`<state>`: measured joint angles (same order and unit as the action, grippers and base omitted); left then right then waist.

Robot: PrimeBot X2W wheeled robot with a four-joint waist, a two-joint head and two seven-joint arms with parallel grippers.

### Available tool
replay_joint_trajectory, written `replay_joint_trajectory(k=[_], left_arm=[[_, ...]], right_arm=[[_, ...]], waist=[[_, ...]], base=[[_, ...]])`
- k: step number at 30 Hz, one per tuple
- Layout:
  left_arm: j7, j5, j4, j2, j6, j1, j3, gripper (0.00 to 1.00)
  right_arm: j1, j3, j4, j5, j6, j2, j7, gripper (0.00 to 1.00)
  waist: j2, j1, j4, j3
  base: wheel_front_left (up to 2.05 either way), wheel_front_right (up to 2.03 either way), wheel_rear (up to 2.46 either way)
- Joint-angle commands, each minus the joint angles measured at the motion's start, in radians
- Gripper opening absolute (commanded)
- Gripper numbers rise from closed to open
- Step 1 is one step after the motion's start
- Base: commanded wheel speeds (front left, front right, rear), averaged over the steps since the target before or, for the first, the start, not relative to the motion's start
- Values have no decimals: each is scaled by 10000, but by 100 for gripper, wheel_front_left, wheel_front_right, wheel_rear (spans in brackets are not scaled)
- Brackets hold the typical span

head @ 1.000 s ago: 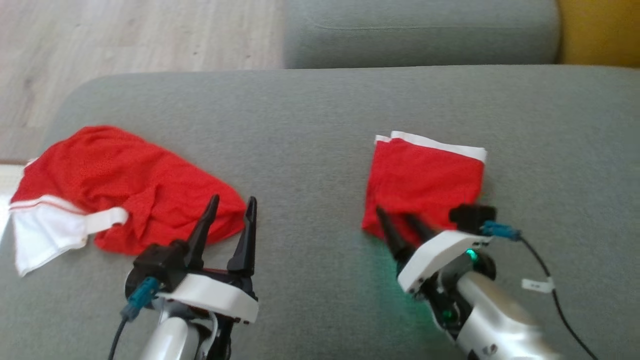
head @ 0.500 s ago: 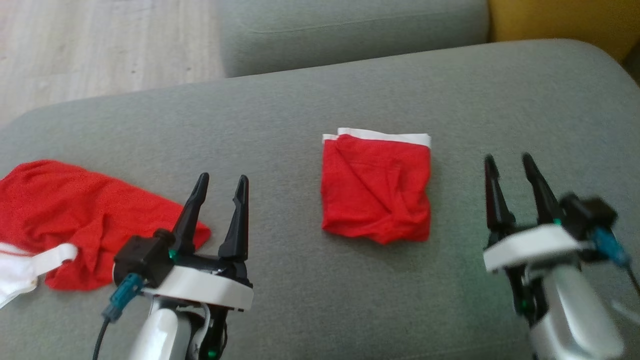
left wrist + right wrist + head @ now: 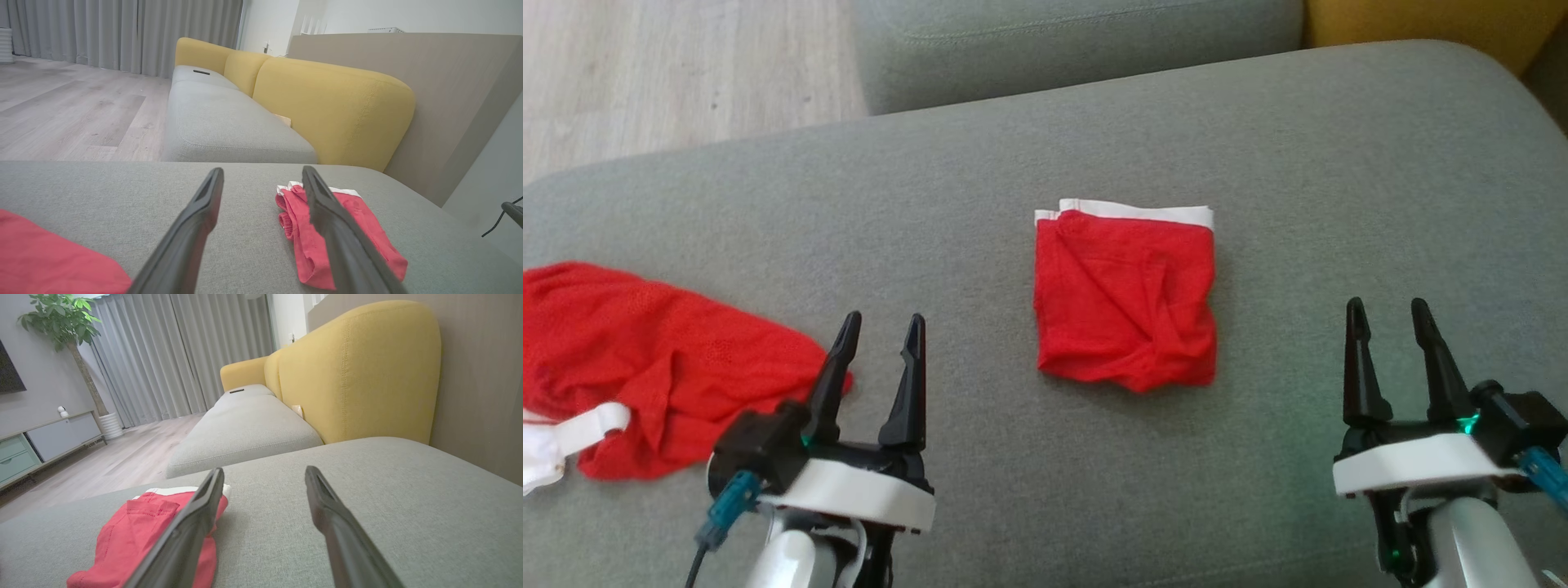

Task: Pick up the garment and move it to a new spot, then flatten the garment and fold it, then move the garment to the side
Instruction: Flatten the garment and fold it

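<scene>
A folded red garment with a white waistband lies as a neat square in the middle of the grey cushion. The same folded garment lies ahead and right in the left wrist view, and the garment sits low left in the right wrist view. My left gripper hovers open, to the left of it and nearer me, empty. My right gripper stands open to its right, also empty, clear of the cloth.
A second red garment with white trim lies crumpled at the cushion's left end; it is also at the lower left of the left wrist view. Another grey seat, a yellow backrest and wooden floor lie beyond.
My right gripper has moved away from the folded garment and drawn back to the right and toward me. The head camera has turned right, shifting the whole view left.
</scene>
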<state>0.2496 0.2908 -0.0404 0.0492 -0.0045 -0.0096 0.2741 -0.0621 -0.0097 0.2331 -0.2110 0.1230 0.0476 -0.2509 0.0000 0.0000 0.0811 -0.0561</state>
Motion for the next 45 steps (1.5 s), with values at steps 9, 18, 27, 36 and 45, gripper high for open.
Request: replay_joint_trajectory(k=[9, 18, 27, 36, 45], left_arm=[[122, 67, 290, 10, -152, -881, -36, 100], [122, 143, 298, 10, -174, -1360, 237, 100], [122, 258, 226, 10, -174, -1585, 350, 100], [122, 335, 150, 10, -69, -1513, 409, 100], [122, 265, 109, 10, -78, -1366, 336, 100]], right_arm=[[-923, 547, -145, 337, 77, 27, -105, 0], [-2555, 835, 1766, 1079, 77, 27, 460, 0], [-3720, 274, 4122, 2157, 77, 26, 578, 0], [-3801, 2289, 4715, 959, 77, 26, 135, 0], [-3324, 4356, 4149, -260, 77, 26, 476, 0]], waist=[[0, 0, -780, -597], [0, 0, -2006, -1422], [0, 0, -2616, -1685], [0, 0, -2547, -1419], [0, 0, -2216, -1078]], base=[[0, 0, 0], [0, 0, 0], [0, 0, 0], [0, 0, 0], [0, 0, 0]])
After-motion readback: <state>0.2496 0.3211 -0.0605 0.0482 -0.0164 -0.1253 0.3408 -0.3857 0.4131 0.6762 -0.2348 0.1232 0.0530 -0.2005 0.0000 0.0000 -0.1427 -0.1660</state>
